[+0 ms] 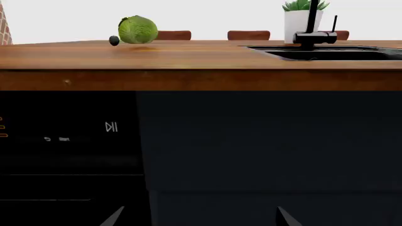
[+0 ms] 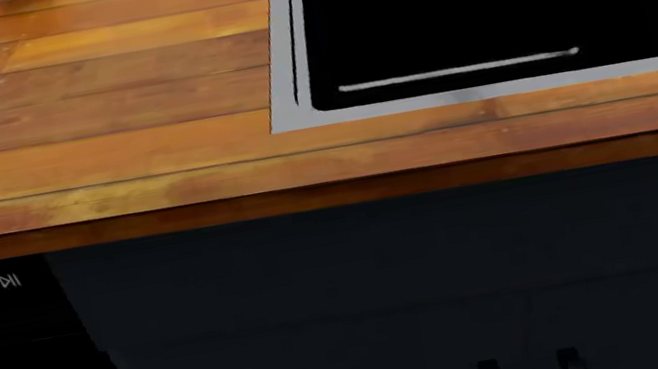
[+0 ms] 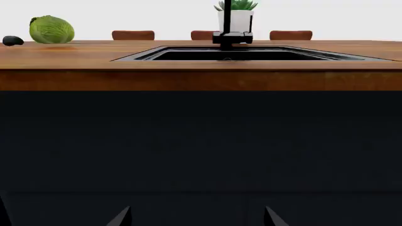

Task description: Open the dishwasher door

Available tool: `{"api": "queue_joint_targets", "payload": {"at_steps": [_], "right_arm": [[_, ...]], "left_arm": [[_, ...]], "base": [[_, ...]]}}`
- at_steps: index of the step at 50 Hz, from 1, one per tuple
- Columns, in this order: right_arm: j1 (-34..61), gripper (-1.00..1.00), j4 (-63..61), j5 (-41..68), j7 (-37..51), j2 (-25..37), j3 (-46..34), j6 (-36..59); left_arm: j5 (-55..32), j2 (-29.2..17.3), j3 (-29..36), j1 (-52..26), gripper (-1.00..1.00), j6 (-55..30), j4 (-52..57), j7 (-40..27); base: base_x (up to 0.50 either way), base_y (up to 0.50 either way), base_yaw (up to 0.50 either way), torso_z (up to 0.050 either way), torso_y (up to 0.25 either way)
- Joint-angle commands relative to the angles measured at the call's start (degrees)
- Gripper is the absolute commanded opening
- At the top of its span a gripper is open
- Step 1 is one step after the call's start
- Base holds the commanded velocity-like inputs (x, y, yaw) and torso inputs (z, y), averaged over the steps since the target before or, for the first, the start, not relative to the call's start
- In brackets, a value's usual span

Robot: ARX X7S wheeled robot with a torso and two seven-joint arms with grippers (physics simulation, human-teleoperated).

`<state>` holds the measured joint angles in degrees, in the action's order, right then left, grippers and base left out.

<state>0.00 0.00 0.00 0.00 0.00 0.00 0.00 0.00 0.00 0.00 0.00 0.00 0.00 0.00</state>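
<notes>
The dishwasher door (image 1: 69,160) is a glossy black front under the wooden counter, with a white play/pause symbol (image 1: 111,126) and thin seam lines. It stands closed, flush with the cabinet front. It also shows at the lower left of the head view (image 2: 1,354). My left gripper (image 1: 199,219) is open and empty, a short way in front of the door's edge where it meets the dark blue-grey cabinet panel (image 1: 270,146). My right gripper (image 3: 196,219) is open and empty, facing the cabinet panel (image 3: 201,141) under the sink. Both grippers barely show at the bottom of the head view.
The wooden counter (image 2: 90,135) overhangs the fronts. A black sink (image 2: 487,4) with a black faucet (image 3: 231,35) is set into it at the right. A green cabbage (image 1: 137,29), a small dark object (image 1: 114,40) and a potted plant (image 1: 303,19) stand on it. Chair backs (image 3: 132,35) show beyond.
</notes>
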Motion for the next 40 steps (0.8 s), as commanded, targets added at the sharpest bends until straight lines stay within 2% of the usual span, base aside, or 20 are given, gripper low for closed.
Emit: {"api": "queue_joint_targets", "payload": {"at_steps": [1, 17, 40], "right_arm": [[0.0, 1.0, 0.0, 0.54, 0.72, 0.54, -0.72, 0.0], [-0.58, 1.0, -1.78, 1.78, 5.0, 2.73, -5.11, 0.54], [0.34, 1.0, -0.67, 3.7, 6.55, 4.68, -7.67, -0.13]], "left_arm": [[-7.69, -7.71, 9.25, 0.0, 1.0, 0.97, -0.23, -9.14], [-9.6, -9.05, 9.59, 0.89, 1.0, 3.33, 2.33, -8.25], [-8.85, -9.77, 10.29, 0.37, 1.0, 3.83, 2.1, -10.05]], "base": [[0.0, 0.0, 0.0, 0.0, 0.0], [0.0, 0.01, 0.0, 0.0, 0.0], [0.0, 0.43, 0.0, 0.0, 0.0]]}}
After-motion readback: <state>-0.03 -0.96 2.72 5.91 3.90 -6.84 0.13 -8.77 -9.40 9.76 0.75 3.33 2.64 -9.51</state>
